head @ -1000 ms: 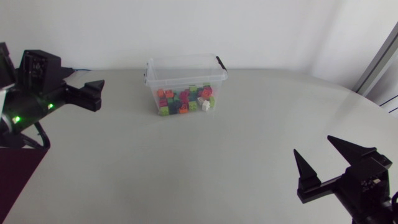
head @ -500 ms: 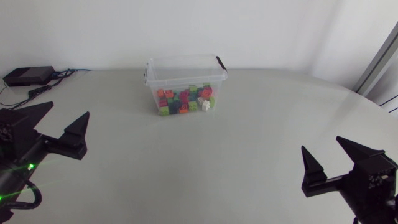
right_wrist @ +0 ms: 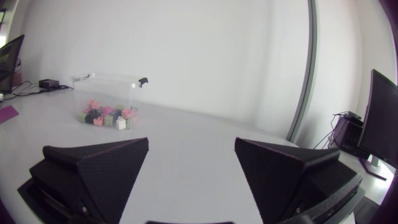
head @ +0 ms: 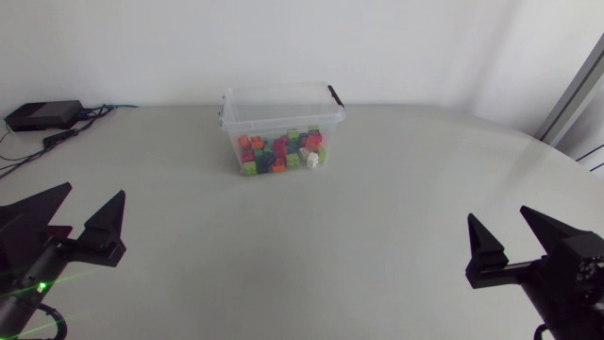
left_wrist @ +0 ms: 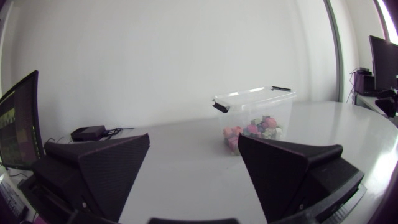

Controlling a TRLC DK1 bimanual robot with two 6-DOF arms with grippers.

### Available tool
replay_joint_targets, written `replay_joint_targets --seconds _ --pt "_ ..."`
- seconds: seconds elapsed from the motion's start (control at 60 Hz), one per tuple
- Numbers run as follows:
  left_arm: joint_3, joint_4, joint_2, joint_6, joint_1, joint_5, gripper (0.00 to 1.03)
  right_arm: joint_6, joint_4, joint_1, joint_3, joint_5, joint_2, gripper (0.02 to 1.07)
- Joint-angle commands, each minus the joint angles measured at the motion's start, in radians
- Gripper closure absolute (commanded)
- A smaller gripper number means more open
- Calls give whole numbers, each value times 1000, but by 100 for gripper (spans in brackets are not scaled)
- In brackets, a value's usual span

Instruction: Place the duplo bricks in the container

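1. Head view, left edge: the left gripper is held nearly level, well above the near-left part of the table. Its two fingers are spread wide with nothing between them, so it is released and empty. It is well apart from the task's things. I judge this a parked pose rather than an approach.
2. Far-left back corner: a small black box lies on the table with cables trailing from it. It is not part of the task and sits well apart from everything else.
3. Centre, toward the back: the clear container stands upright and flat on the table, open-topped as far as I can tell, with a black latch at its right end. The duplo bricks are red, green, blue and pink, with one white, and lie heaped on its floor, all inside the walls. No loose brick shows on the table in any view, so I judge the task done or very nearly done.
4. Right edge: the right gripper mirrors the left, well above the near-right part of the table. Its fingers are apart and carry nothing.
5. Wrist views: each looks across the table between its own spread fingers toward the container. Both gaps are bare.
6. Placement note: with both arms at the sides, the container is unobstructed from above. This reads as a rest posture.
7. Surface: pale grey and smooth, matte with a faint sheen.
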Motion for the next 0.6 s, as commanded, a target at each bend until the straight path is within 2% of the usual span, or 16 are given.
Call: replay_joint_targets --seconds 0.0,0.317,0.583 --pt "-44 -13 -46 -54 13 5 4 49 26 -23 -26 -17 -2 7" --pt "-133 -75 -211 -144 45 11 4 133 76 -101 -42 -70 0 7" --pt "-133 -75 -211 -144 45 11 4 133 76 -101 -42 -70 0 7"
